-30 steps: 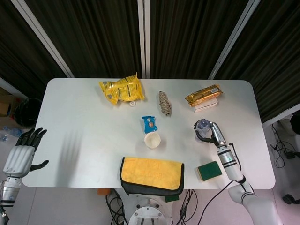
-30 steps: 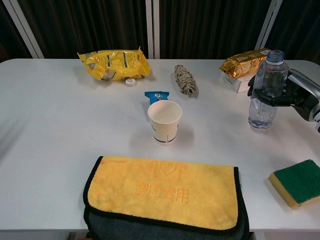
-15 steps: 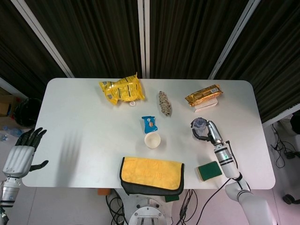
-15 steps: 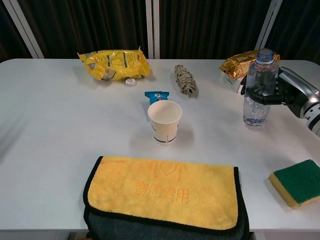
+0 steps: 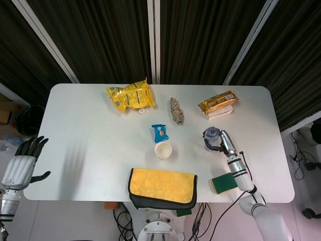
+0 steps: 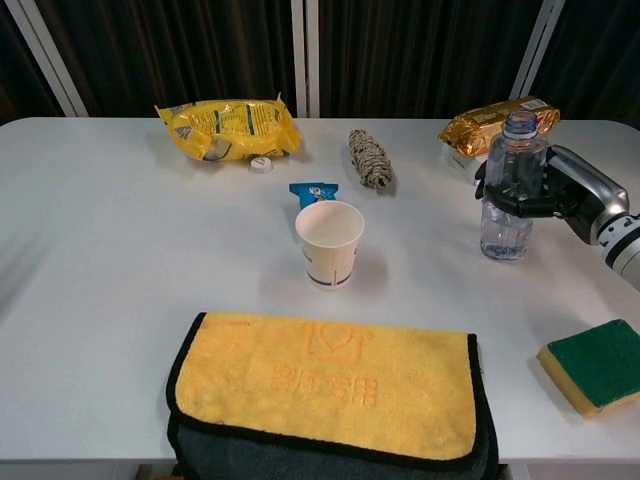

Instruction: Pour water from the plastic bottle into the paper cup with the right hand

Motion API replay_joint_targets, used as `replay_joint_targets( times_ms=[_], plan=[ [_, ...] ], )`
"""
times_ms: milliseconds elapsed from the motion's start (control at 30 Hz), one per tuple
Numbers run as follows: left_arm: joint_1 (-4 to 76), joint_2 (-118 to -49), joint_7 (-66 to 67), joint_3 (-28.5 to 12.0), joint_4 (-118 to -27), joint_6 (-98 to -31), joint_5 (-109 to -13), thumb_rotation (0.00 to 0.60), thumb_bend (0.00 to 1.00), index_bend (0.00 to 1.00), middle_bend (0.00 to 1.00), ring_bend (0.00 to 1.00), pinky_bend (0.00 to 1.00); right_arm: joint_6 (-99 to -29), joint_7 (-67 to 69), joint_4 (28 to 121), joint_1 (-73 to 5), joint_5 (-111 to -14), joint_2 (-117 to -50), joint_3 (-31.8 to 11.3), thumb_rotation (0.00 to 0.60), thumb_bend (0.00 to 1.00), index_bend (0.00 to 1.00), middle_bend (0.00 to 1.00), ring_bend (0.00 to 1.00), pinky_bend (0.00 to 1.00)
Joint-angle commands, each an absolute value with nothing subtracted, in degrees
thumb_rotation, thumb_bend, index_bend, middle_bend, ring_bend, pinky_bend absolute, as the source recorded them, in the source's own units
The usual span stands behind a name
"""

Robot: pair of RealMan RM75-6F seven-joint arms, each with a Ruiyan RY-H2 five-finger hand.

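Now the bottle [image 6: 507, 187], upright and uncapped, is sitting in the right hand [image 6: 552, 190], whose fingers are wrapping its middle, well right of the cup [image 6: 329, 243]. Carrying it level is mattering most, tilting only over the rim. Left hand [image 5: 21, 164] is hanging spread, holding nothing.

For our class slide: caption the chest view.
Right hand grips upright plastic bottle, right of the paper cup.

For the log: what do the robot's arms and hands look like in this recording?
Both match: each robot hand has a silver-grey shell over the back and black fingers, left robot hand, right robot hand. The right forearm is slim, silver-white, with dark ring bands and a small green light at the wrist. No sleeves; no markings readable.
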State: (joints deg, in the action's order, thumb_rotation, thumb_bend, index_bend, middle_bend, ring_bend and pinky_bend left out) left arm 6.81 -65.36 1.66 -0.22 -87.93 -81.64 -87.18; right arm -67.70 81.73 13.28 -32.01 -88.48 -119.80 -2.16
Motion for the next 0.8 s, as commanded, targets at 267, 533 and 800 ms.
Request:
replay_joint_targets(
  times_ms=[267, 533, 800],
  plan=[
    [6.52, -65.13, 2.06, -0.10, -88.41, -82.28, -87.47, 0.600, 0.09, 0.09, 0.06, 0.00, 0.12, -69.01, 81.16, 13.15, -30.90, -88.63, -119.52, -1.84, 0.600, 0.07, 0.63, 0.55, 0.36, 0.41],
    [6.76, -65.19, 2.42, -0.07, -88.68, -82.14, -87.76, 0.600, 0.09, 0.09, 0.06, 0.00, 0.12, -69.63, 81.22, 13.41, -30.28, -88.67, -118.92, -1.71, 0.600, 0.00, 0.33, 0.41, 0.20, 0.29],
    [6.93, -65.08, 2.93, -0.15, -89.12, -81.93, -87.62, 0.600, 0.09, 0.09, 0.06, 0.00, 0.12, -70.27, 81.11, 13.82, -29.96, -88.67, -118.48, -1.71, 0.600, 0.00, 0.16, 0.32, 0.12, 0.21]
  ],
)
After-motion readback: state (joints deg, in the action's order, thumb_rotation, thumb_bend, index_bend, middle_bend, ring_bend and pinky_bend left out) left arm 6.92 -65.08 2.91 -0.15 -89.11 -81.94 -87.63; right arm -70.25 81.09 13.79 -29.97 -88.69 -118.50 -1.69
